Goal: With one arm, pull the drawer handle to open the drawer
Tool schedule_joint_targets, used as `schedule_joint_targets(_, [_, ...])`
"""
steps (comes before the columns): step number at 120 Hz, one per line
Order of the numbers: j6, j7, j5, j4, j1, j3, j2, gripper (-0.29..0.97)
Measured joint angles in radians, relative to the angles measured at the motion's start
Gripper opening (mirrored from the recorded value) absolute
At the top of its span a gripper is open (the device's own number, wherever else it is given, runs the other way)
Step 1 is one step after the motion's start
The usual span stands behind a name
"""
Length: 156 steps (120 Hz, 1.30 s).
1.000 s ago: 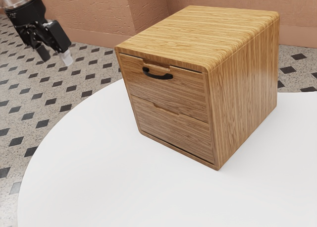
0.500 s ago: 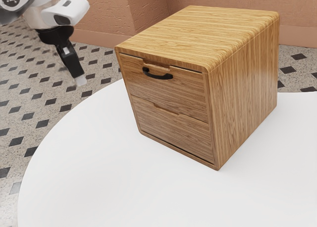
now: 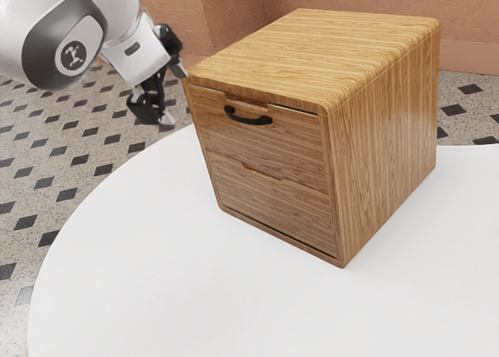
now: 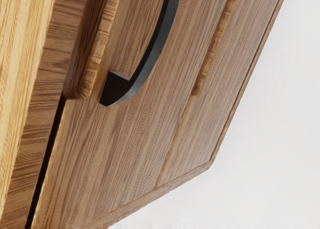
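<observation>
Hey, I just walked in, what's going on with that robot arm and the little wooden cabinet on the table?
A white robot arm is going after the top drawer of a wooden two-drawer cabinet that stands on a round white table. Its pincer hovers by the cabinet's front corner, on the exterior view's left, apart from the black handle. The wrist view looks at that handle from close by. The drawer sits flush with the front, so it has not been pulled open yet.
</observation>
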Motion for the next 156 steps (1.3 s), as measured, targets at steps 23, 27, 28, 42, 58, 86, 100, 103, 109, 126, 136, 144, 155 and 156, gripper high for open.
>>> schedule_joint_targets(23, [0.073,0.135,-0.007,-0.003,-0.133,0.100,0.006,0.63])
schedule_joint_targets(27, [0.081,0.153,-0.010,-0.003,-0.150,0.119,0.008,0.62])
schedule_joint_targets(28, [0.082,0.158,-0.011,-0.003,-0.152,0.122,0.010,0.62])
schedule_joint_targets(42, [0.103,0.213,-0.020,-0.002,-0.153,0.138,0.024,0.48])
schedule_joint_targets(58, [0.117,0.256,-0.057,-0.002,-0.157,0.131,0.036,0.38])
schedule_joint_targets(86, [0.157,0.285,-0.052,-0.024,-0.164,0.084,0.038,0.30])
schedule_joint_targets(100, [0.201,0.282,-0.035,-0.070,-0.185,0.079,0.015,0.29])
schedule_joint_targets(103, [0.210,0.281,-0.033,-0.073,-0.185,0.080,0.016,0.29])
schedule_joint_targets(109, [0.229,0.278,-0.031,-0.087,-0.181,0.081,0.017,0.28])
schedule_joint_targets(126, [0.264,0.268,-0.027,-0.124,-0.173,0.082,0.016,0.28])
schedule_joint_targets(136, [0.277,0.261,-0.026,-0.141,-0.175,0.082,0.011,0.28])
schedule_joint_targets(144, [0.283,0.256,-0.025,-0.150,-0.176,0.081,0.009,0.28])
schedule_joint_targets(155, [0.290,0.248,-0.025,-0.162,-0.177,0.081,0.009,0.28])
schedule_joint_targets(156, [0.290,0.247,-0.025,-0.163,-0.177,0.081,0.009,0.28])
